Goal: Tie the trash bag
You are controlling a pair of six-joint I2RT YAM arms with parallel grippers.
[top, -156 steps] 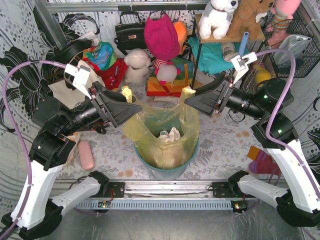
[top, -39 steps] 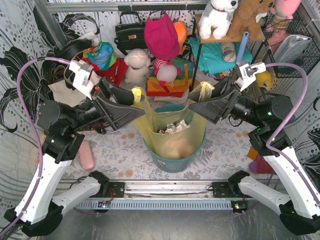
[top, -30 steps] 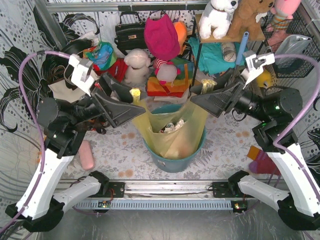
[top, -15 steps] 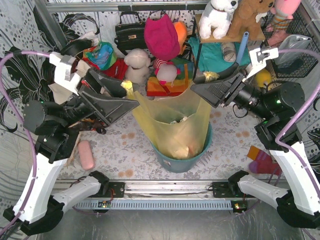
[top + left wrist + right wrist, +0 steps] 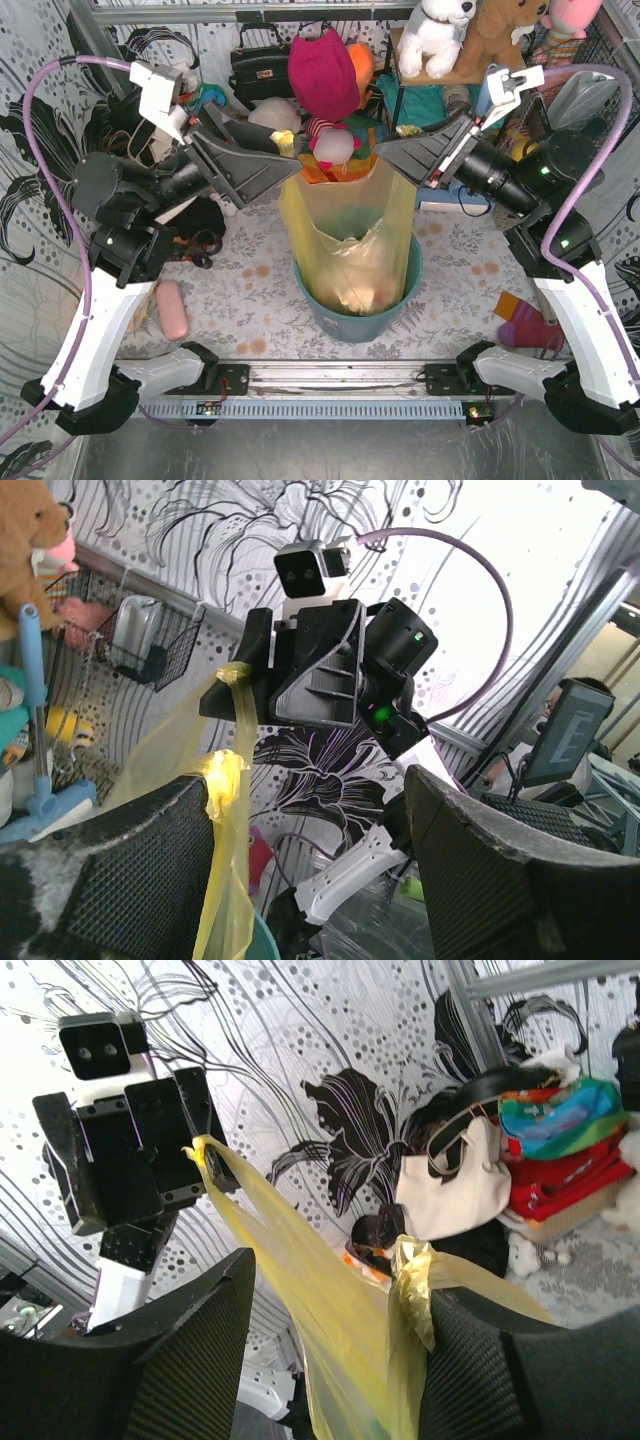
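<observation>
The yellow-green trash bag (image 5: 350, 230) stands stretched tall, its bottom still in the teal bin (image 5: 402, 300). My left gripper (image 5: 290, 150) is at the bag's upper left corner and my right gripper (image 5: 385, 152) at the upper right, both high above the bin. In the left wrist view my gripper (image 5: 310, 780) has its jaws wide apart, with a bunched piece of the bag's rim (image 5: 222, 775) draped over the left finger. In the right wrist view my gripper (image 5: 330, 1270) is partly open, with bunched rim (image 5: 410, 1265) over the right finger. The rim is stretched taut between them.
Plush toys, a black handbag (image 5: 262, 62) and coloured cloth crowd the back behind the bag. A cream tote (image 5: 455, 1185) lies at the back left. A pink object (image 5: 172, 310) lies left of the bin and a red sock (image 5: 525, 325) right of it.
Both grippers have risen and moved back, drawing the bag's two corners upward. The bag has gone from held up open to pulled taller, and its mouth has narrowed.
</observation>
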